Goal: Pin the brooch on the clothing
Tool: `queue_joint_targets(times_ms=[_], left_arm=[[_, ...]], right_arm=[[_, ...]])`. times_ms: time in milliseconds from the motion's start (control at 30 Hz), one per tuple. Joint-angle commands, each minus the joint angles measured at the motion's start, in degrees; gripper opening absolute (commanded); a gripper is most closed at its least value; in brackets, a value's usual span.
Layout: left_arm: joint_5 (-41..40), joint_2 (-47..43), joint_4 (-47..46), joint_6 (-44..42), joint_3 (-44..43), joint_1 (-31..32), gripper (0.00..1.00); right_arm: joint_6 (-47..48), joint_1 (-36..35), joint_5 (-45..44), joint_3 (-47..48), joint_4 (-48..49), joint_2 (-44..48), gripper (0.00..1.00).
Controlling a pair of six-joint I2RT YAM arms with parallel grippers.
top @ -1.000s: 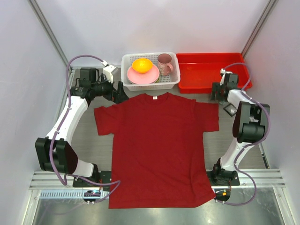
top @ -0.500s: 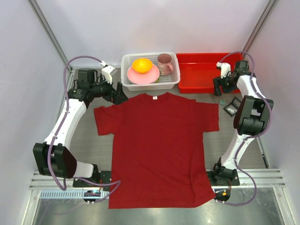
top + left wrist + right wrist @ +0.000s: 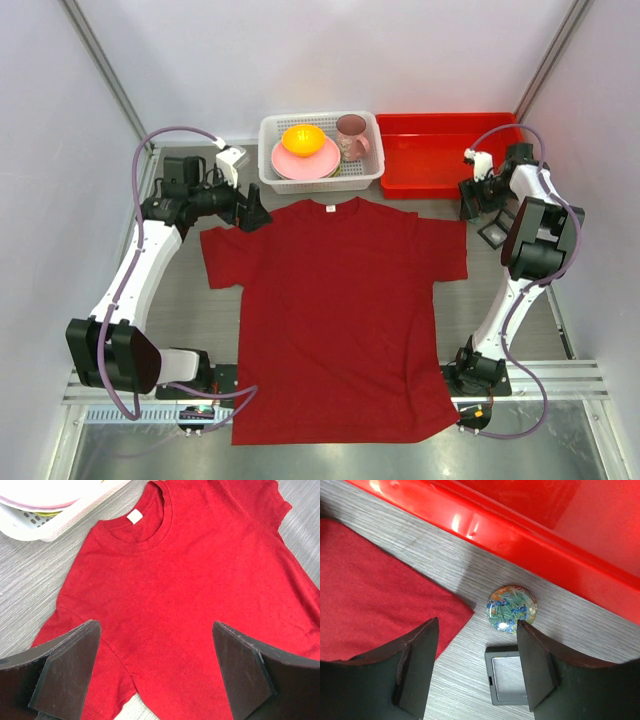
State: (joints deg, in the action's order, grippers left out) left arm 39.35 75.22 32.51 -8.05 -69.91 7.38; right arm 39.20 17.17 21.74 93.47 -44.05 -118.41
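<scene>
The shirt (image 3: pixel 340 300) is spread flat in the middle; beyond it a basket (image 3: pixel 268 170) of dishes (image 3: pixel 305 150) is set, with the tray (image 3: pixel 440 150) to its right. The left gripper (image 3: pixel 155 630) is held wide open and empty over the left sleeve. The round brooch (image 3: pixel 512 609) is found on the table (image 3: pixel 395 535) between right sleeve and tray, just beyond the nearer right gripper (image 3: pixel 476 625), whose jaws are partly open and empty.

Brooch (image 3: pixel 512 609) beside shirt (image 3: pixel 370 610), before tray (image 3: pixel 520 535)
</scene>
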Motion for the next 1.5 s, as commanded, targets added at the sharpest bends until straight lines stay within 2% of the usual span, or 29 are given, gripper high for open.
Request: queue_joint_targets(times_ms=[0,267,500,1133,1233,1467], left_arm=[[1.78,-1.83,0.01,-1.17,0.48,0.01,0.98],[1.78,-1.48,-0.43,-0.91,0.65,0.09,0.99],[1.96,-0.78,-0.96,-0.65,0.74,0.09,0.98],[1.52,-0.25,-1.13,-1.61,0.3,0.09,0.98],[1.52,-0.08,-1.22,-1.61,0.13,0.01,0.98],[1.43,0.37,-1.49,-1.35,-0.05,0.09,0.98]], right_arm=[[0.8,0.58,-0.29,1.63,0.45,-0.86,0.67],[-0.7,1.02,-2.4,1.28,4.41,-2.0,0.66],[-2.29,1.2,-4.6,2.85,5.38,-3.67,0.69],[-3.43,1.64,-3.81,4.18,2.04,-6.66,0.59],[-3.08,1.64,-3.37,3.65,1.6,-5.87,0.55],[-2.64,1.55,-5.3,2.16,1.25,-4.99,0.56]])
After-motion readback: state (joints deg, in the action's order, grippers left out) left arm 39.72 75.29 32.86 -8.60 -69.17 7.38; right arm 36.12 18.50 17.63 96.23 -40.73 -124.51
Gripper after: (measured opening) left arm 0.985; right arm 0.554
